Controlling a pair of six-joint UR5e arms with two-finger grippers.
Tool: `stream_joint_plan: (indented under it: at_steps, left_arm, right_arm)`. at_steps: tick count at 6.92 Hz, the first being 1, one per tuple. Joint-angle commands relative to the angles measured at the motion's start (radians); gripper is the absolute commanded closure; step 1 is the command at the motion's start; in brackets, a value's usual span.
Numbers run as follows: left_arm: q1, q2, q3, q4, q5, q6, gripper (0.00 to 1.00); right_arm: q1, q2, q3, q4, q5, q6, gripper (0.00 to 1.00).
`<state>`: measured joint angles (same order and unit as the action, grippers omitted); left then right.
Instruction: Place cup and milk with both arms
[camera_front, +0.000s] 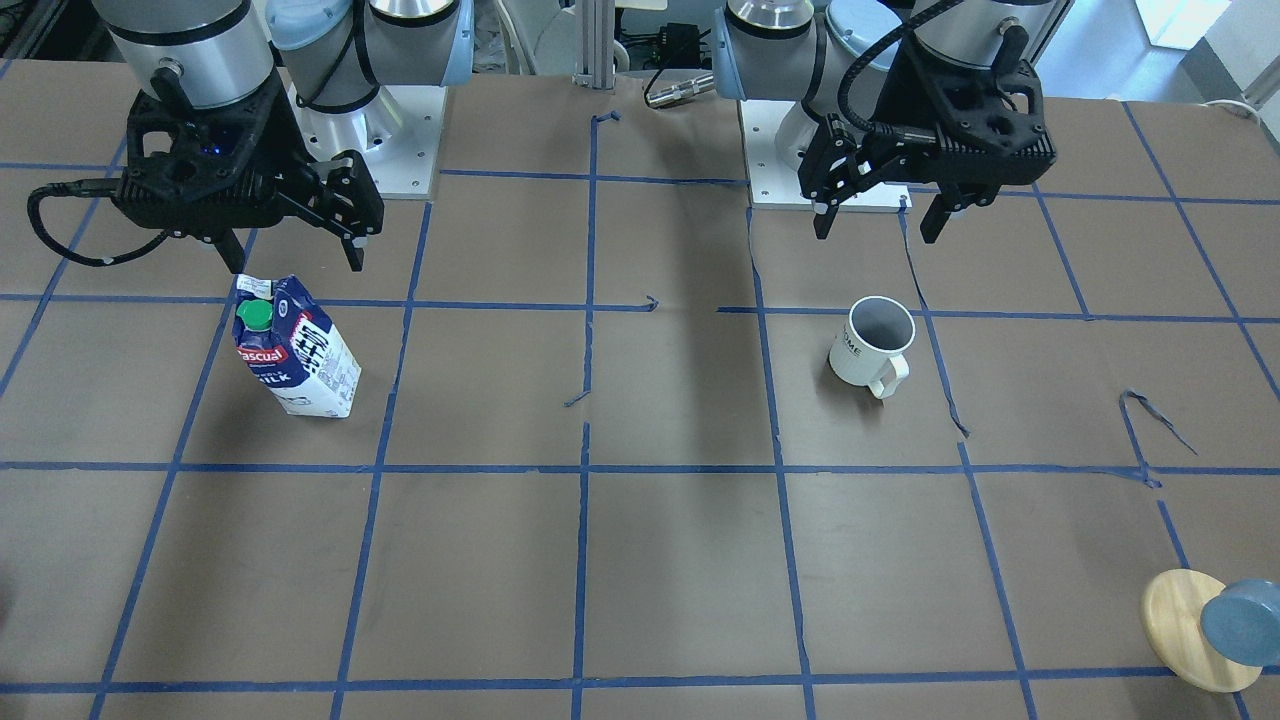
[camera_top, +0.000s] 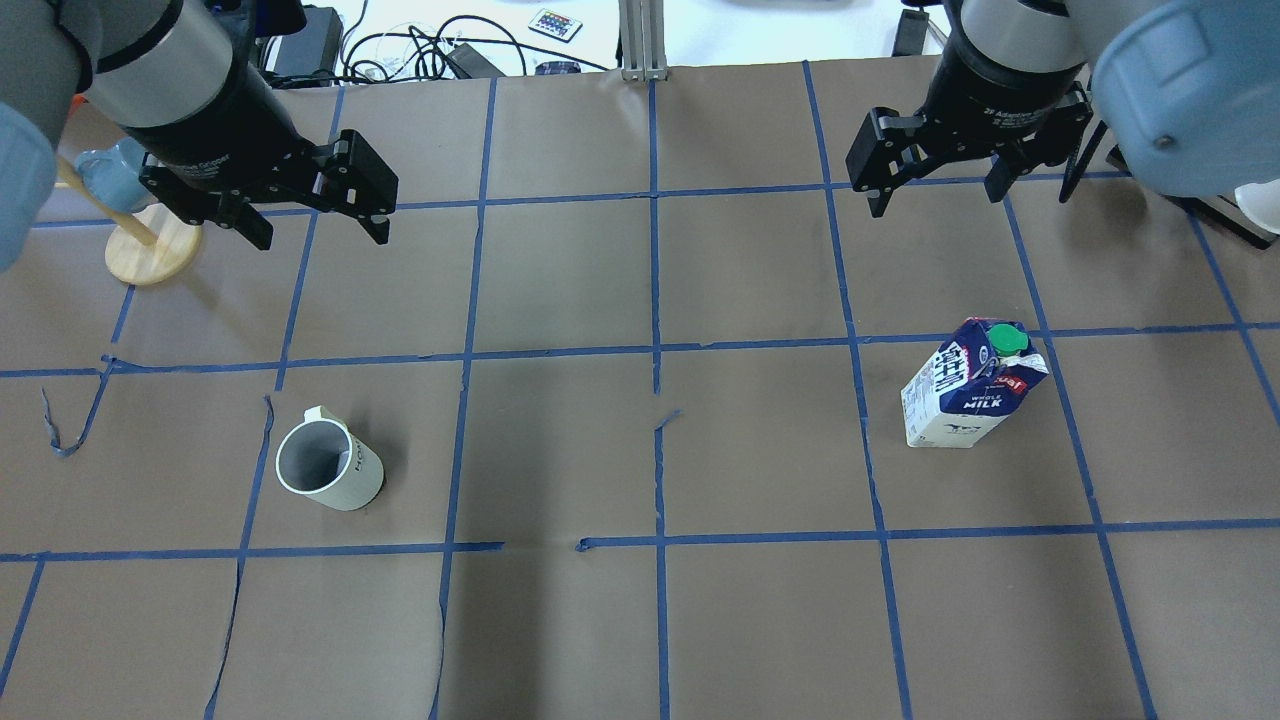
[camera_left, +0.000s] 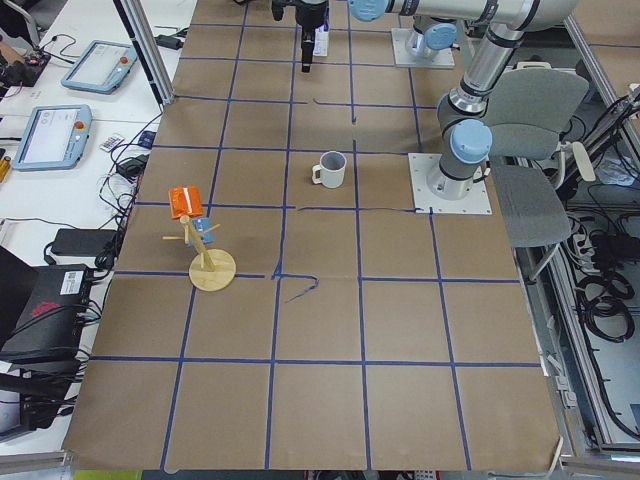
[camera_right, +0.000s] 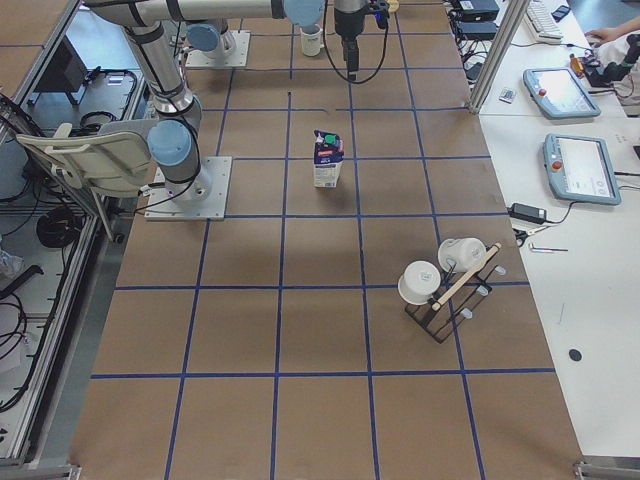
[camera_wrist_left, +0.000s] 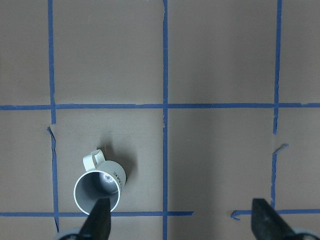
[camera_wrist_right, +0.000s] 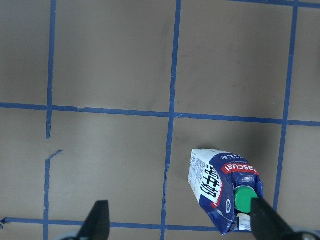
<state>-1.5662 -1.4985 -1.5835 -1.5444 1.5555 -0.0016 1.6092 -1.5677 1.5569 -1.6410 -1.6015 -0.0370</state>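
Note:
The white cup (camera_front: 872, 343) stands upright on the brown table, dark grey inside, and also shows in the overhead view (camera_top: 330, 467) and the left wrist view (camera_wrist_left: 97, 189). My left gripper (camera_front: 877, 230) is open and empty, held above the table and apart from the cup (camera_top: 320, 235). The milk carton (camera_front: 297, 350), dark blue and white with a green cap, stands upright (camera_top: 970, 395) and also shows in the right wrist view (camera_wrist_right: 225, 190). My right gripper (camera_front: 297, 262) is open and empty, raised beside the carton's top (camera_top: 938, 200).
A round wooden stand (camera_front: 1190, 625) with a blue cup on it is near the table's far edge on my left side (camera_top: 150, 250). A rack with white cups (camera_right: 445, 285) stands on my right side. Blue tape lines grid the table, some torn loose (camera_front: 1150, 410).

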Motion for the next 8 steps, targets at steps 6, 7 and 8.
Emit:
stream_joint_plan:
  at_steps: [6, 7, 8]
  left_arm:
    - [0.092, -0.022, -0.229, 0.05, 0.035, 0.063, 0.0]
    - [0.171, -0.022, -0.318, 0.081, 0.044, 0.142, 0.0]
    - [0.201, -0.022, -0.402, 0.133, 0.046, 0.179, 0.0]
  right_arm:
    - [-0.117, -0.026, 0.135, 0.003, -0.008, -0.044, 0.04]
    - [-0.155, -0.026, 0.194, -0.017, -0.017, -0.084, 0.04]
    - [-0.158, -0.028, 0.254, -0.086, -0.02, -0.087, 0.04]
